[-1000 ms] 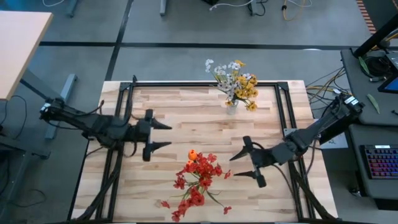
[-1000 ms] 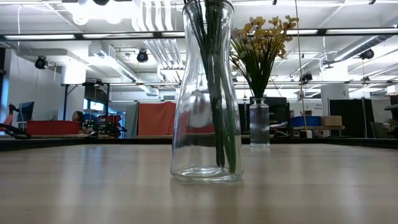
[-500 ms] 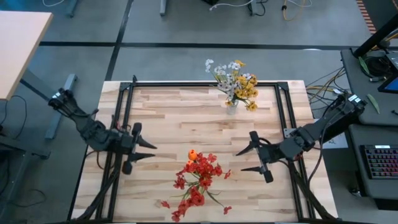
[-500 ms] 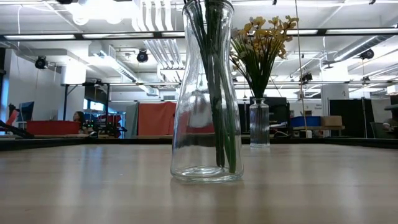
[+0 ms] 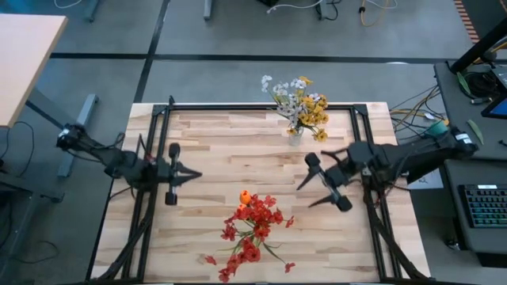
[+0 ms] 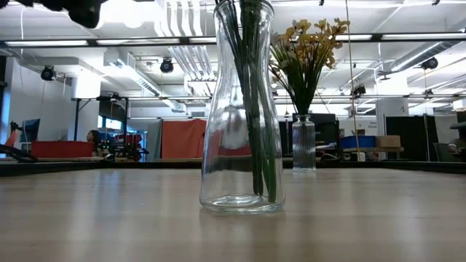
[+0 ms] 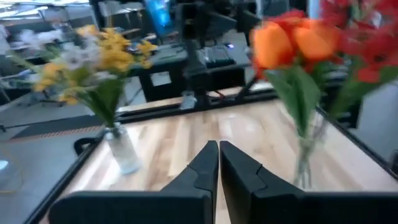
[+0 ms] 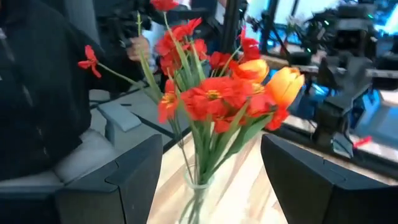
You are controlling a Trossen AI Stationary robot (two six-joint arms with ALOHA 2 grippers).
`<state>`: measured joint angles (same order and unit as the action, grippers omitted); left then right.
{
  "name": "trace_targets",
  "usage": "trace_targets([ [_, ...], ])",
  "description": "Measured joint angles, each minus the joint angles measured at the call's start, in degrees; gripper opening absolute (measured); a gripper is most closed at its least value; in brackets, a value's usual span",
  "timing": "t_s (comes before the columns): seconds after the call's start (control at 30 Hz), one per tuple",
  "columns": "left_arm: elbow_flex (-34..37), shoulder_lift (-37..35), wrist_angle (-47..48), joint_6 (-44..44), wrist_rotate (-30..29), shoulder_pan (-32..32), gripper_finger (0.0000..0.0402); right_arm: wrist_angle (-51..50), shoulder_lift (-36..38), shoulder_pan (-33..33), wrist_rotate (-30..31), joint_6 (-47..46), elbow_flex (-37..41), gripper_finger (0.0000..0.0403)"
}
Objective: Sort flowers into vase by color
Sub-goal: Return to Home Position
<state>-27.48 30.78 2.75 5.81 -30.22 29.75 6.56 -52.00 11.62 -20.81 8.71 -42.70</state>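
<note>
Red and orange flowers (image 5: 253, 222) stand with their stems in a clear glass vase (image 6: 242, 109) near the table's front middle. Yellow and white flowers (image 5: 301, 109) stand in a small ribbed vase (image 6: 303, 142) at the far edge. My left gripper (image 5: 195, 176) is shut and empty, left of the red bunch and pointing toward it; in the left wrist view its fingers (image 7: 217, 163) meet. My right gripper (image 5: 305, 190) hangs open and empty right of the red bunch, the red flowers (image 8: 205, 99) showing between its fingers.
A black frame (image 5: 158, 142) runs along the table's left, far and right sides. Bare wood lies between the two vases. Desks, a keyboard (image 5: 483, 207) and cables stand off the right edge. Part of a dark arm (image 6: 76, 7) shows at the low view's top left.
My left gripper has drawn back toward the table's left edge and shut with nothing in it. My right gripper has swung toward the far edge and turned about, staying open. Both bunches stand as before.
</note>
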Motion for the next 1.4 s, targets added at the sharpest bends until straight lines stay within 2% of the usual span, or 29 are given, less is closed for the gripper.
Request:
trace_targets([
  [0.13,2.69,-5.49,0.21,-0.13,9.18,-8.18,0.0,2.21,0.6,-6.04,-8.71,2.77,0.95,0.0265],
  [0.33,7.98,-13.99,0.02,-0.73,19.93,-18.3,0.0,2.75,3.57,-7.09,-9.21,4.34,4.38,0.0265],
  [0.47,9.94,-19.52,0.36,-0.62,23.73,-22.53,0.0,3.72,7.97,-7.71,-8.15,3.84,7.01,0.0265],
  [0.7,12.38,-25.73,1.43,-0.51,25.29,-26.64,0.0,4.99,15.34,-13.05,-7.68,2.59,10.25,0.0265],
  [0.93,14.4,-27.57,1.24,-0.47,25.31,-27.55,0.0,4.84,20.02,-18.03,-7.74,-0.25,13.06,0.0265],
  [1.23,15.2,-29.38,3.36,-1.01,26.66,-27.72,0.0,2.36,30.37,-18.8,-8.18,-1.19,18.14,0.0265],
  [1.4,20.45,-30.81,-0.51,-3.37,30.07,-27.72,0.0,2.49,39.02,-18.8,-8.11,-2.06,24.38,0.0265],
])
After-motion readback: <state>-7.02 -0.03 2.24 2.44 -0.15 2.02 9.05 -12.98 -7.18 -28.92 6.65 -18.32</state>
